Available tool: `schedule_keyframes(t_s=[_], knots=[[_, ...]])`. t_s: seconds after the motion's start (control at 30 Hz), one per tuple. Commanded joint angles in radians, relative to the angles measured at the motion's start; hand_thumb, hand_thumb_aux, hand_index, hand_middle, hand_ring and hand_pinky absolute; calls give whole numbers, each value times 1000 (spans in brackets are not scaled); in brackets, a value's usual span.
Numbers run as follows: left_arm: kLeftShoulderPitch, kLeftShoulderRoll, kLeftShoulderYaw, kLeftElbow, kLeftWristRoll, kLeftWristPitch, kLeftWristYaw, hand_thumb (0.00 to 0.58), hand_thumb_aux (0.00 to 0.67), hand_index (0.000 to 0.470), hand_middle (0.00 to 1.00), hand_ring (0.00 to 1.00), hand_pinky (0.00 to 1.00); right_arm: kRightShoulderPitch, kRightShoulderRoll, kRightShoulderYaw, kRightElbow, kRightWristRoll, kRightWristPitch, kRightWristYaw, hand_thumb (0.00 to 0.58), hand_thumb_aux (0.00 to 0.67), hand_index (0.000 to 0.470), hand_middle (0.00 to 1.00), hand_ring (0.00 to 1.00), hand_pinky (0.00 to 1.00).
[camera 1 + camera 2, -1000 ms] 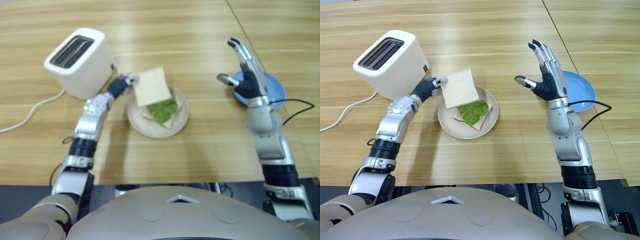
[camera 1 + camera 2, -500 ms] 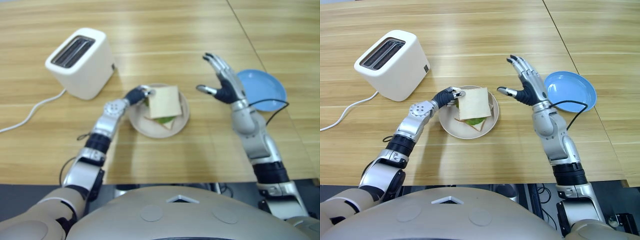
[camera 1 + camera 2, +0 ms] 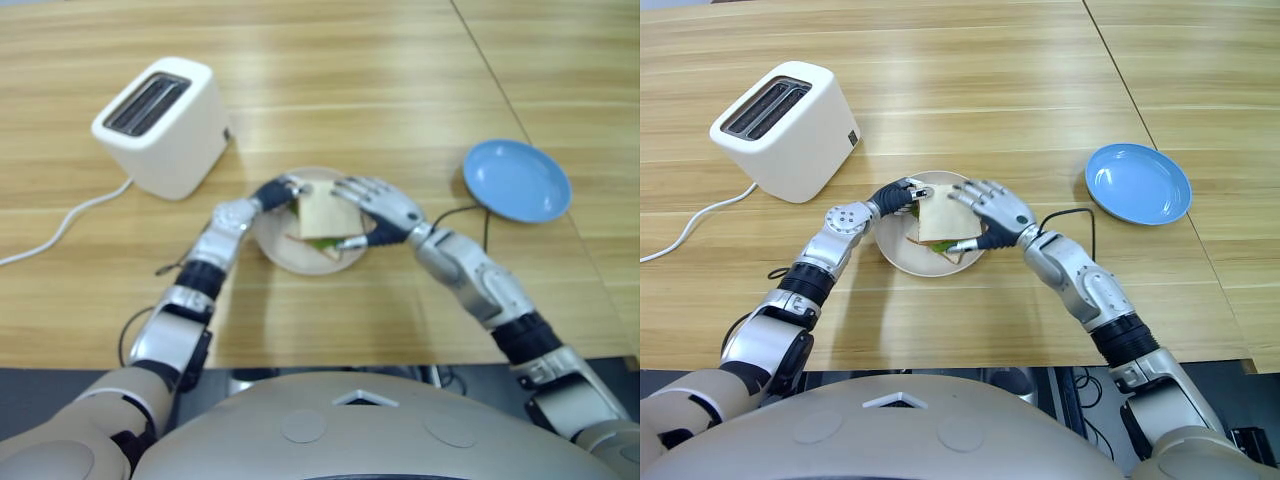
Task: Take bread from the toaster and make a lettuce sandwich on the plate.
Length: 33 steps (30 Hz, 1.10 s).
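Since a second ago the right hand (image 3: 990, 208) has swung all the way over from its spot up near the blue plate (image 3: 1137, 182) and now sits low over the sandwich, while the left hand (image 3: 898, 192) has brought the top bread slice (image 3: 937, 215) down from being held up tilted beside the toaster (image 3: 785, 125) to lying over the stack on the beige plate (image 3: 898, 258). Left hand's fingers are pinching the left edge of that slice, right at the plate's upper-left rim. Right hand is palm down with its fingers fanned out across the slice's right side and the thumb tucked by the lower edge, so it's more resting on it than gripping it. Whether it's actually pressing, hard to say. A bit of lettuce (image 3: 320, 243) peeks out under the top slice toward the near side, with the lower slice (image 3: 943, 252) showing just below it. So the sandwich is stacked on the beige plate, mid-table, between the two hands. Toaster sits off to the left and farther back, well apart from the plate, slots up, with its white cord (image 3: 680, 235) trailing off the left edge. Blue plate is off to the right, apart from everything, and a thin black cable (image 3: 1072, 213) loops by the right forearm.
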<state>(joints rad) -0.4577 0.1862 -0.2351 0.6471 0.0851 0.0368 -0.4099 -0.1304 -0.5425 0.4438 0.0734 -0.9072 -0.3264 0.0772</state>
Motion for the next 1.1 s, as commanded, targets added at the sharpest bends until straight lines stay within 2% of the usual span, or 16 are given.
schedule_keyframes(t_s=[0.03,0.23,0.27,0.3,0.4,0.53,0.7,0.83,0.97,1.0,1.03,1.07,1.1], knots=[[17,22,5,46,29,24,15,580,670,460,1000,1000,1000,1,-19,102,77,-46,-31,101,0,0,0,0,0,0],[20,24,10,4,50,15,39,580,670,460,1000,1000,1000,4,-29,191,135,-84,-50,176,0,0,0,0,0,0],[18,23,18,-10,48,13,48,498,418,287,1000,1000,1000,1,-29,196,145,-89,-46,179,0,0,0,0,0,0],[15,22,27,-25,48,7,63,0,0,0,0,0,0,-1,-28,198,154,-91,-43,181,0,0,0,0,0,0],[3,33,69,-61,48,-37,133,0,0,0,0,0,0,-10,-27,204,175,-99,-32,173,0,0,0,0,0,0],[17,104,123,-165,87,-53,237,0,0,0,0,0,0,-19,-31,210,185,-105,-22,158,0,0,0,0,0,0],[57,168,171,-242,35,-5,169,0,0,0,0,0,0,-20,-39,194,170,-91,-40,114,0,0,0,0,0,0],[88,198,186,-273,14,2,107,0,0,0,0,0,0,-2,-36,97,66,18,-121,-13,0,0,0,0,0,0],[145,241,204,-341,-39,-9,-4,0,0,0,0,0,0,61,-41,-114,-158,254,-254,-160,0,0,0,0,0,0],[164,255,209,-370,-61,-12,-41,251,166,114,71,71,71,80,-44,-165,-203,324,-272,-165,0,0,0,0,0,0],[189,275,211,-405,-77,-18,-78,251,166,114,71,71,71,100,-50,-217,-247,396,-284,-161,0,0,0,0,0,0],[220,296,211,-448,-100,-24,-122,568,573,393,1000,1000,1000,123,-60,-267,-286,469,-291,-150,0,0,0,0,0,0],[256,323,208,-494,-119,-31,-168,580,670,460,1000,1000,1000,151,-73,-314,-320,538,-290,-132,0,0,0,0,0,0]])
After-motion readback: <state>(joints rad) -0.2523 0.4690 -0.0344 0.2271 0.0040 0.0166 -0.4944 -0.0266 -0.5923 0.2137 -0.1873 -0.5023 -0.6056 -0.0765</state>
